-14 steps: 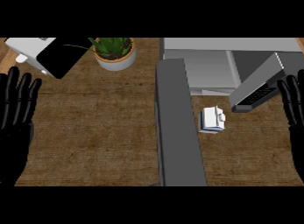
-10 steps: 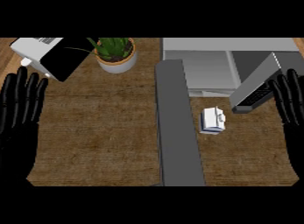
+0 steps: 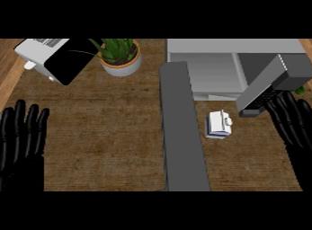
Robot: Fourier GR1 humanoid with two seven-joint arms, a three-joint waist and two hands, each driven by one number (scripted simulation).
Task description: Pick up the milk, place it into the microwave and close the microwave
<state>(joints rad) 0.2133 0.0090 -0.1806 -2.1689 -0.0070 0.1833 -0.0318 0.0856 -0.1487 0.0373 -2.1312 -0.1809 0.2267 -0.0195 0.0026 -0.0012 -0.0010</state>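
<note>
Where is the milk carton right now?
In the head view the milk carton stands on the counter right of centre, in front of the open microwave, left of the right hand.

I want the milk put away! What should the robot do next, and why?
Probably move the right hand left to the milk. The carton stands untouched on the counter, both hands are open, and the microwave is already open behind it.

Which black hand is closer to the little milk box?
The right hand. It is beside the milk, near the open microwave. The left hand is far across the counter.
</note>
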